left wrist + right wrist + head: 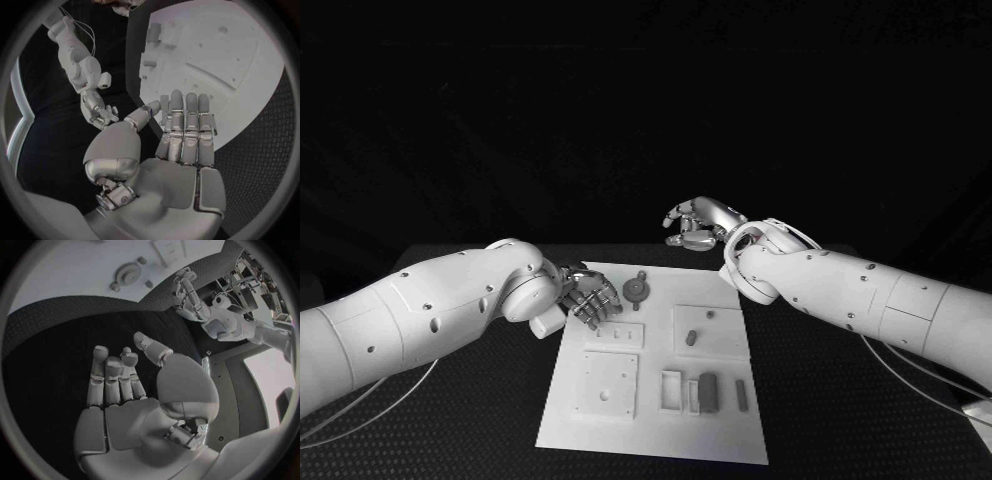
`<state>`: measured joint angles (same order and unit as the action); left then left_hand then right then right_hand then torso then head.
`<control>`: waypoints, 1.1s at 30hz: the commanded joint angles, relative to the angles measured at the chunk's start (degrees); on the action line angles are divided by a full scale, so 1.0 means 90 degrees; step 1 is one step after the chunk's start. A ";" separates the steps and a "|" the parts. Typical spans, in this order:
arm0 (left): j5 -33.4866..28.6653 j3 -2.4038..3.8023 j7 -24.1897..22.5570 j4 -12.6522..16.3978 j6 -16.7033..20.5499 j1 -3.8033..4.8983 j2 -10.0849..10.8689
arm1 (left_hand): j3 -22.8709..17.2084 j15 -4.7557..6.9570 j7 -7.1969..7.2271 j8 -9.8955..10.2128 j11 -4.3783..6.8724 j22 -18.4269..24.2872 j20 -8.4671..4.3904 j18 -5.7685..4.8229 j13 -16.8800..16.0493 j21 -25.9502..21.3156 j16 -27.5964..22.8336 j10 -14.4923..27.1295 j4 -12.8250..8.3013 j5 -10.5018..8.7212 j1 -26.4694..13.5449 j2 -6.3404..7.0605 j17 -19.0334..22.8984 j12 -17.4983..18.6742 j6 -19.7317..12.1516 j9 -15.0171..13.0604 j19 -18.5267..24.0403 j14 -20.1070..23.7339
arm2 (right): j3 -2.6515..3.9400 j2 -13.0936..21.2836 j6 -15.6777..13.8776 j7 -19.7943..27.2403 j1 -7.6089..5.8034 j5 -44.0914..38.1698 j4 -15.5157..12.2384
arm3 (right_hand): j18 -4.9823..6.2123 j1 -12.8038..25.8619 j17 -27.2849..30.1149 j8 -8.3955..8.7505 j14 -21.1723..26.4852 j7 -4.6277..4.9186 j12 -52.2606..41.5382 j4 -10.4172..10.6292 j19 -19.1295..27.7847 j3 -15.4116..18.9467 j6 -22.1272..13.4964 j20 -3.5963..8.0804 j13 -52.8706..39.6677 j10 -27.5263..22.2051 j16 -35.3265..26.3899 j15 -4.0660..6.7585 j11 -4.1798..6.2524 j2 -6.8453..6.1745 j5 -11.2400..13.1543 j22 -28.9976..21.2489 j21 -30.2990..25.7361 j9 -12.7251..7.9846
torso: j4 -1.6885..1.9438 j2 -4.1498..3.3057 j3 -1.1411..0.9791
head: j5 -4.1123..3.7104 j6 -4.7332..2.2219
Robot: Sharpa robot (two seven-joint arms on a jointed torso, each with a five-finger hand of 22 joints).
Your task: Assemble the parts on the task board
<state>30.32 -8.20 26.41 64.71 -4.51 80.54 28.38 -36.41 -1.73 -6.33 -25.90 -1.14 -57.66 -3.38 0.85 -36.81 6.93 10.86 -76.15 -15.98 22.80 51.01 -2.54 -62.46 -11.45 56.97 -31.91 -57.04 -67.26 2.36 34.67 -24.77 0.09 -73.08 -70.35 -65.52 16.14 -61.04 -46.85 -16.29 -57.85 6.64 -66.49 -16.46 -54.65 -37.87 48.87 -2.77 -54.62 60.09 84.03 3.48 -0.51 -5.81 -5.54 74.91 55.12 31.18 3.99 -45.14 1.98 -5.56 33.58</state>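
My desk [473, 440] is black with a fine dotted weave. The task board [661, 435] on it is plain white, its small parts [708, 390] grey. My arms [401, 320] are white; my left robot hand [589, 297] and right robot hand [697, 224] are silver.

Both arms are clad in smooth white shells dotted with small dark screws, and thin pale cables trail from each. The left hand [586, 296] and right hand [697, 222] are silver metal, with segmented fingers [185, 127] and rounded, domed thumb bases.
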 commanded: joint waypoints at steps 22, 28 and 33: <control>0.2520 -0.0353 0.0547 -0.0340 -0.0457 0.0107 -0.0745 | -0.0054 0.0151 0.0364 0.0038 0.0184 -0.0292 -0.0204 -0.0094 -0.0353 0.0153 0.0389 -0.0268 0.0032 0.0516 -0.0193 0.0127 -0.0122 -0.0187 0.0554 -0.1242 -0.0294 -0.0306 | 0.0082 -0.0279 -0.0016 0.0388 -0.0210 0.0324 0.0558 | -0.0126 -0.0180 0.0028 0.0026 0.0047 0.0246 -0.0021 -0.0023 0.0057 0.0030 0.0227 -0.0021 0.0048 -0.1024 0.0007 -0.0018 -0.0233 0.0006 0.0012 0.0030 -0.0026 -0.0017 | 0.0002 0.0005 0.0014 | 0.0073 0.0142; 0.2403 -0.0359 0.0563 -0.0343 -0.0562 0.0106 -0.0793 | -0.0060 0.0158 0.0375 0.0054 0.0191 -0.0322 -0.0212 -0.0095 -0.0368 0.0154 0.0442 -0.0281 0.0015 0.0590 -0.0232 0.0116 -0.0102 -0.0198 0.0580 -0.1283 -0.0302 -0.0300 | 0.0081 -0.0341 0.0164 0.0510 -0.0219 0.0734 0.0730 | -0.0183 -0.0053 0.0330 0.0081 0.0515 0.0326 0.0444 0.0004 0.0595 0.0012 0.0126 -0.0243 0.0467 -0.1407 -0.0552 -0.0136 -0.0337 -0.0039 0.0011 -0.0115 -0.0501 -0.0055 | 0.0001 0.0002 0.0018 | 0.0074 0.0147; 0.2403 -0.0376 0.0575 -0.0347 -0.0611 0.0106 -0.0841 | -0.0067 0.0161 0.0380 0.0064 0.0194 -0.0339 -0.0217 -0.0094 -0.0376 0.0154 0.0471 -0.0288 0.0003 0.0636 -0.0245 0.0113 -0.0090 -0.0203 0.0592 -0.1306 -0.0307 -0.0295 | 0.0081 -0.0366 0.0163 0.0675 -0.0230 0.1275 0.0828 | -0.0342 0.0011 0.1106 0.0064 0.1089 0.0412 0.1901 -0.0016 0.1499 -0.0122 0.0009 -0.0607 0.1936 -0.1471 -0.2117 -0.0563 -0.0551 -0.0079 0.0017 -0.0618 -0.1579 -0.0053 | 0.0004 0.0003 0.0017 | 0.0066 0.0156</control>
<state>51.41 -11.59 31.44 61.48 -8.63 81.36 21.00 -36.97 -0.51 -7.04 -25.25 0.52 -60.67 -5.22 0.85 -40.13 8.26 14.82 -78.44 -15.54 28.23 48.74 -0.98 -63.35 -12.99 57.72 -41.99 -59.49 -69.73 3.06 31.47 -24.54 3.92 -75.08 -63.49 -58.21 13.66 -61.17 -37.24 -15.83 -47.84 8.34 -49.98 -16.45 -41.41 -38.84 47.17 -8.12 -37.89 58.34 65.57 -1.19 -2.27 -6.57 -5.54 69.56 41.31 30.72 3.99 -45.09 2.12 -4.92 34.92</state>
